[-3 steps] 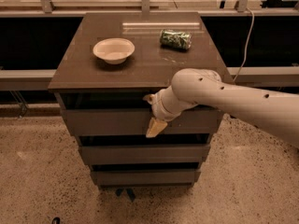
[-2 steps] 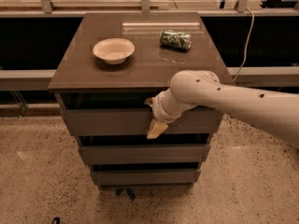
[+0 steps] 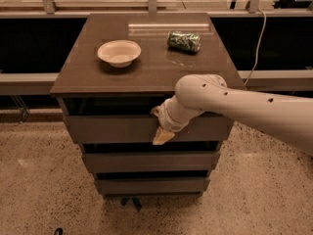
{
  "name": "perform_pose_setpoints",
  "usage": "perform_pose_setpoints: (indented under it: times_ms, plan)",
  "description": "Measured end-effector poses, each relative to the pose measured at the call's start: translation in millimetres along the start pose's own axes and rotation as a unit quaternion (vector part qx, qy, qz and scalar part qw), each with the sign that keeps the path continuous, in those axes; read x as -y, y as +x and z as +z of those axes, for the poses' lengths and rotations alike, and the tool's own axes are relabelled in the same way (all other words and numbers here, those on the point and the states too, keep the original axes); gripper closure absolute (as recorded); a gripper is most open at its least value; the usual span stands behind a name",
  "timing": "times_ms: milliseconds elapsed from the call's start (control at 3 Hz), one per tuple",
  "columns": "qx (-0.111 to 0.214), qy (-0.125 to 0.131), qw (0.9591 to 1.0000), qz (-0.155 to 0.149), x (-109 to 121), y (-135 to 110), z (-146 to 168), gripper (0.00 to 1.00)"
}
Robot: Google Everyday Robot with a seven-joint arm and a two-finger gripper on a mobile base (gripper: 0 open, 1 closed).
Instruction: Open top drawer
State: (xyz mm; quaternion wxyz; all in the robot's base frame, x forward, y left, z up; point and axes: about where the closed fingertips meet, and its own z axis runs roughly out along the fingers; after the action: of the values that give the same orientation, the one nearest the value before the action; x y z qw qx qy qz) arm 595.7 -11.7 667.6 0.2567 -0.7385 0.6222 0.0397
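The top drawer [image 3: 112,128] is the wide dark grey-brown front just under the cabinet's top. It stands slightly out from the cabinet, with a dark gap above it. My gripper [image 3: 160,127] is at the drawer's upper edge, right of its middle. One pale finger [image 3: 163,136] hangs down over the drawer front. The white arm [image 3: 244,109] reaches in from the right.
On the cabinet top [image 3: 78,72] stand a white bowl [image 3: 119,52] at the left and a crushed green can [image 3: 183,41] at the back right. Two shorter drawer fronts [image 3: 146,161] lie below. A dark ledge runs behind the cabinet. A cable [image 3: 254,53] hangs at the right.
The gripper and arm have shifted very slightly toward me. The drawer front stands about the same.
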Motion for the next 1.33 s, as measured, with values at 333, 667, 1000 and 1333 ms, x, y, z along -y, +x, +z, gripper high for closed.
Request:
perform_pose_setpoints:
  times_ms: [333, 667, 1000, 1333]
  plan:
    - [0.024, -0.017, 0.9995, -0.009, -18.3, -12.5, -23.8, 0.37]
    - [0.054, -0.041, 0.9974, -0.024, -46.0, -24.9, -54.1, 0.37]
    - [0.072, -0.074, 0.9943, -0.028, -87.5, -32.2, -81.5, 0.36]
    - [0.072, -0.073, 0.9943, -0.029, -99.1, -38.6, -96.8, 0.11]
